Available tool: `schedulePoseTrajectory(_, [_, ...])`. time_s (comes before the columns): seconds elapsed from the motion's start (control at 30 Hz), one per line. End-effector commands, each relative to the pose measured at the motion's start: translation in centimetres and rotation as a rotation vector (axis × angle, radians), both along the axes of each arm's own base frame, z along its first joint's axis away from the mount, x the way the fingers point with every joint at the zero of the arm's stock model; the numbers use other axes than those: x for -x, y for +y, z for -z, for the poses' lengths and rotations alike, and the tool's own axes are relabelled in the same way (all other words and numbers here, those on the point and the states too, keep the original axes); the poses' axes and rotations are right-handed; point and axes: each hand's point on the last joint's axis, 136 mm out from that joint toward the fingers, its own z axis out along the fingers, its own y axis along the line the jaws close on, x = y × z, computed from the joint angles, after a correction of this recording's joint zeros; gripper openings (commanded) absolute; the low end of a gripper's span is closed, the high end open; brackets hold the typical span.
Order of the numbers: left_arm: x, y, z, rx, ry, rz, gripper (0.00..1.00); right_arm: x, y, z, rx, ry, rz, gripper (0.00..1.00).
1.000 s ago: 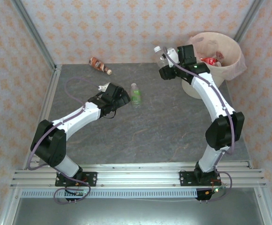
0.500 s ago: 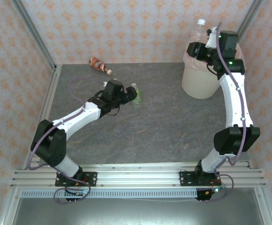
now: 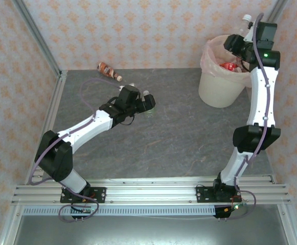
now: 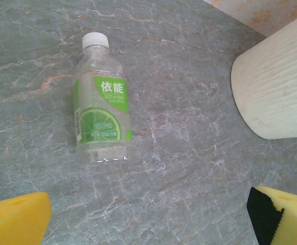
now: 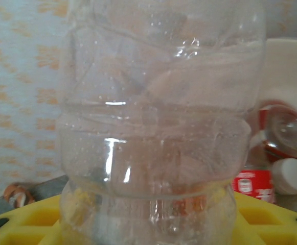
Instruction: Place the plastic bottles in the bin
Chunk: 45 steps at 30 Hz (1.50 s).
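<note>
Glossy clear plastic bottle, matt veined table

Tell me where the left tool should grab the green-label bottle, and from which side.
Grip the green-label bottle across its labelled middle, coming straight down from above. It lies on its side on the table, so its round body offers two long sides for the open left tool to straddle. The cap end is narrower and would likely slip.

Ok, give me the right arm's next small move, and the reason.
Probably open the right fingers and let go: they clamp a clear bottle that seems to hang above the bin, where red-labelled bottles already lie.
</note>
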Motion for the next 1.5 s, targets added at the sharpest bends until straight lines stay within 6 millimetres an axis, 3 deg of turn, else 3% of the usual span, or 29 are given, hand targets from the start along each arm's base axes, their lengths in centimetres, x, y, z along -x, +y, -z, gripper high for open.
schedulePoseTrajectory(0.0, [-0.1, 0.2, -0.3, -0.056, -0.009, 0.007, 1.0, -0.6, -1.4, 1.2, -0.013, 0.043, -0.017, 0.41])
schedulePoseTrajectory(0.17, [-0.1, 0.1, -0.2, -0.104, 0.003, 0.016, 1.0, -1.9, -1.1, 2.7, -0.054, 0.069, -0.088, 0.45])
schedulePoseTrajectory(0.37, [-0.3, -0.2, 0.2, -0.099, 0.016, 0.008, 1.0, -3.4, -0.5, 4.1, -0.154, 0.084, -0.094, 0.57])
schedulePoseTrajectory(0.53, [-0.3, 0.0, 0.4, -0.116, 0.026, 0.001, 1.0, -3.2, 1.2, 3.5, -0.165, 0.072, -0.174, 0.8])
schedulePoseTrajectory(0.67, [-0.4, 0.1, 0.5, -0.121, 0.029, -0.006, 1.0, -2.5, 1.4, 2.4, -0.13, 0.048, -0.192, 0.89])
schedulePoseTrajectory(1.37, [-1.2, -0.5, 2.6, -0.157, 0.098, -0.009, 1.0, -0.3, 1.4, 0.3, -0.076, -0.028, -0.169, 0.99])
schedulePoseTrajectory(1.47, [-1.3, -0.8, 2.8, -0.156, 0.103, -0.005, 1.0, -0.8, 3.3, -0.6, -0.153, -0.087, -0.274, 0.99])
